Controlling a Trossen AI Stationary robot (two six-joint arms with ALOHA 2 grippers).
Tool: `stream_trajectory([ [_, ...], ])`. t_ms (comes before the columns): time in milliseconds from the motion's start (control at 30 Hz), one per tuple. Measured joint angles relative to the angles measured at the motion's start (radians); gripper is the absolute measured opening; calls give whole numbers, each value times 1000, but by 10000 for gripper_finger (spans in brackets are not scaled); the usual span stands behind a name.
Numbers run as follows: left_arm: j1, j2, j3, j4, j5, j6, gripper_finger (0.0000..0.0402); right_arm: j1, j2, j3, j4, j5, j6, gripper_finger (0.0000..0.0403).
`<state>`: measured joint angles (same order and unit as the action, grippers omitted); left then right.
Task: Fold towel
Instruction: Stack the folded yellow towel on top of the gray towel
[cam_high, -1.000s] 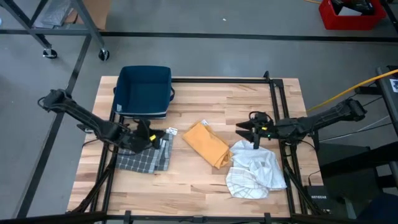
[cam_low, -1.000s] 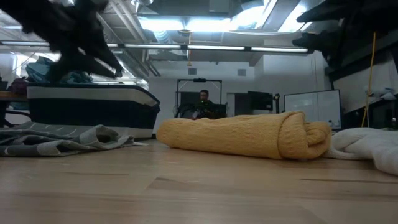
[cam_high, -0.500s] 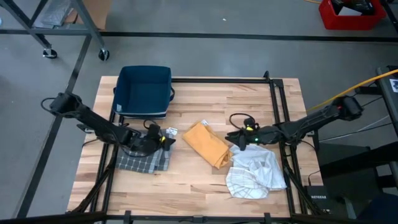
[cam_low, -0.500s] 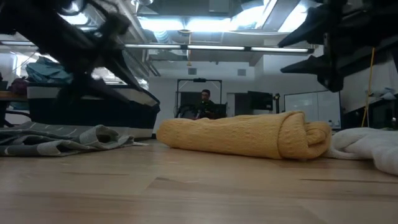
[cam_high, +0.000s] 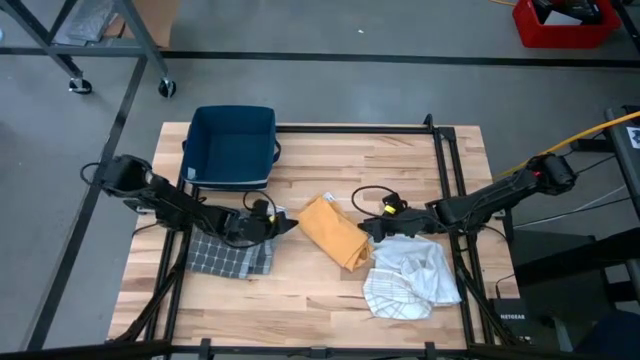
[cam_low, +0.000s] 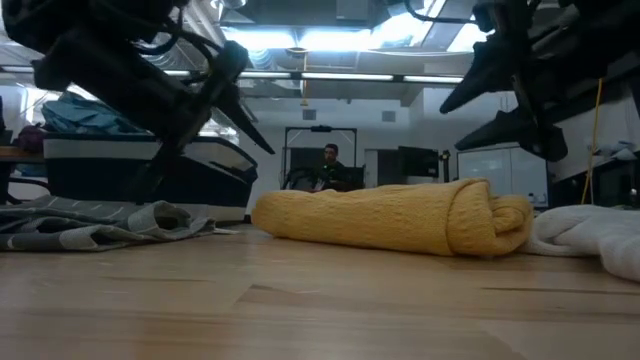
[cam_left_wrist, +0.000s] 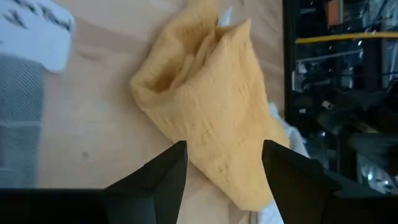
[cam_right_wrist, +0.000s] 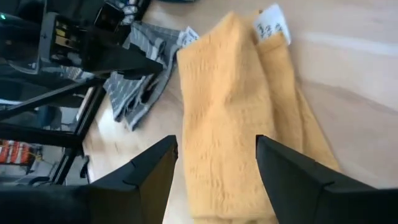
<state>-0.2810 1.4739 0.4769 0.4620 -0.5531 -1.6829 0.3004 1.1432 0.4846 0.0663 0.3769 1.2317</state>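
A crumpled yellow towel (cam_high: 335, 232) (cam_low: 400, 218) lies flat on the wooden table near its middle. My left gripper (cam_high: 287, 226) (cam_left_wrist: 224, 174) stands open just left of it, with the towel's left end (cam_left_wrist: 211, 106) ahead of the fingers. My right gripper (cam_high: 365, 228) (cam_right_wrist: 214, 168) is open at the towel's right side, slanting down at it from the right. In the low view both grippers (cam_low: 235, 100) (cam_low: 480, 100) hang above the table, clear of the towel.
A grey checked towel (cam_high: 232, 257) lies at the left under my left arm. A white striped towel (cam_high: 410, 278) lies bunched at the right, beside the yellow one. A blue bin (cam_high: 233, 145) stands at the far left. A white label (cam_high: 275, 211) lies near my left gripper.
My left gripper has gone right and down from over the grey towel toward the yellow towel, rolling and opening. My right gripper has gone left and down toward the yellow towel's right side and has rolled, staying open. The towels have not moved.
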Motion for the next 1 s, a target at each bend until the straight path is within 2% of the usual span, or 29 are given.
stream_trajectory([
  [167,1,75,42,0,52,-32,200,0,8,26,-16,-23,3,225],
  [533,8,218,105,4,52,-182,200,0,8,31,-26,-22,19,225],
  [800,63,240,147,-5,54,-89,200,0,29,30,-42,-11,70,225],
  [1000,106,240,149,-26,54,-111,200,0,138,31,0,-30,134,225],
])
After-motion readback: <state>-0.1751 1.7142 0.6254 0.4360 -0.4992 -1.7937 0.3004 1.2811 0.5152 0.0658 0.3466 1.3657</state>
